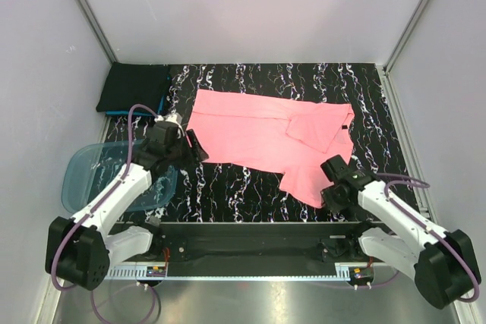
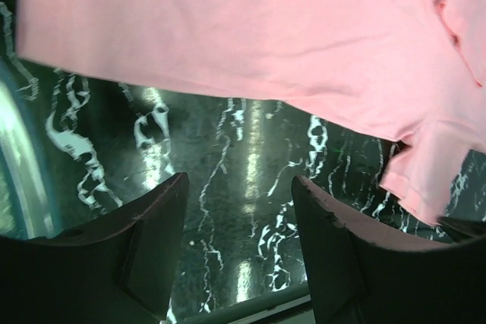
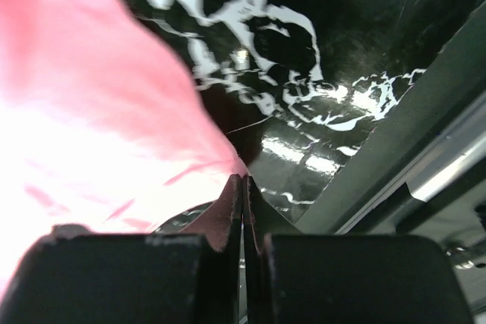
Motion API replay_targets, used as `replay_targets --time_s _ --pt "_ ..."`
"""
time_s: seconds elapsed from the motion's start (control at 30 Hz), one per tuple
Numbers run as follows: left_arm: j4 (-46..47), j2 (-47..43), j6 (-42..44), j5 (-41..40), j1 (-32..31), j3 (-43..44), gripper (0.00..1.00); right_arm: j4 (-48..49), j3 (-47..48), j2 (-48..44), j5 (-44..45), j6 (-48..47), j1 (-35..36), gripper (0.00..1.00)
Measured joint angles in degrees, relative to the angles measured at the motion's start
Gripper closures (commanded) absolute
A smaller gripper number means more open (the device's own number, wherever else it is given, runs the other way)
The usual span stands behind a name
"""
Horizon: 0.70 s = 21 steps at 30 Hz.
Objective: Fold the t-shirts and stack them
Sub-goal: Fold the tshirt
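pink tee (image 1: 250,134) lies flat at bench (image 1: 228,187) centre. right fingers (image 3: 228,214) clamped on its 5 o'clock corner; left fingers (image 2: 163,218) apart, empty, by its 9 o'clock edge. for a clean fold, left shld prob pinch its near corner too, then lift both evenly w/o dragging.

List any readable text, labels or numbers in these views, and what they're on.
No text can be read in any view.
Dark neck tag on the pink t-shirt: too small to read.
The black t-shirt and the tub: no print visible.
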Motion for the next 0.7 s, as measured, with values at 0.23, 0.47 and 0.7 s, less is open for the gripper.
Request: replay_targets --time_s 0.23,0.47,0.7 --pt "-6.0 0.8 -2.2 -6.4 2.0 1.3 0.34 -6.6 9.6 -2.9 7.9 -5.5 0.0 1.00" --pt "-7.9 2.5 -6.4 -11.1 4.2 1.8 0.30 -10.9 11.4 -4.6 13.9 -10.9 0.0 1.00" --pt "-7.6 2.5 -9.2 -12.8 4.2 2.0 0.28 -13.8 11.9 -8.9 18.2 -15.0 0.0 1.00"
